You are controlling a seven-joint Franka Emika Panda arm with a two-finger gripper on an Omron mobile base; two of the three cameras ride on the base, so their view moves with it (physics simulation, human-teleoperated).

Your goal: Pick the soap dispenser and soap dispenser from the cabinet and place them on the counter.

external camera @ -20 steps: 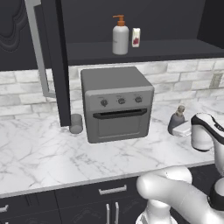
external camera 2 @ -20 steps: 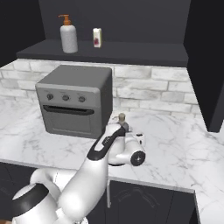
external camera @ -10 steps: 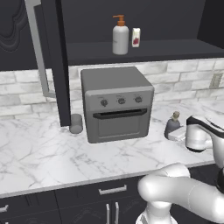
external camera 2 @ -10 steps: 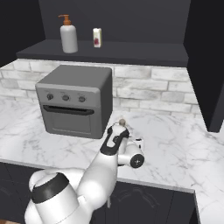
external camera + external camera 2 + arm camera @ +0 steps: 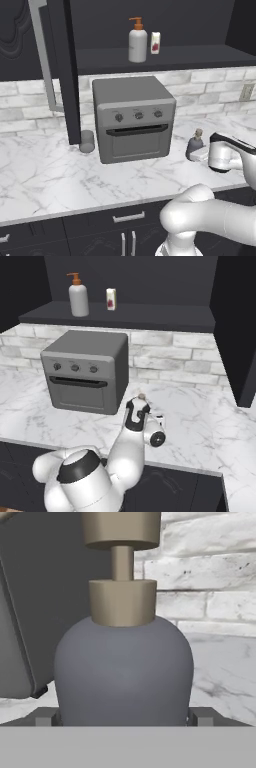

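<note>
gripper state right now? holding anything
Gripper: closed on the sides of the dark grey soap dispenser, which is held over the counter; gripping it.

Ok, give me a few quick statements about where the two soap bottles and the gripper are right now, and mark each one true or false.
1. The white soap bottle stands on the cabinet shelf. True.
2. The grey soap bottle is on the shelf too. False: it is held over the counter, right of the toaster oven.
3. The gripper is closed, with a fingertip on each side of the grey bottle. True.
4. A small carton lies on the counter. False: it stands on the shelf.
</note>
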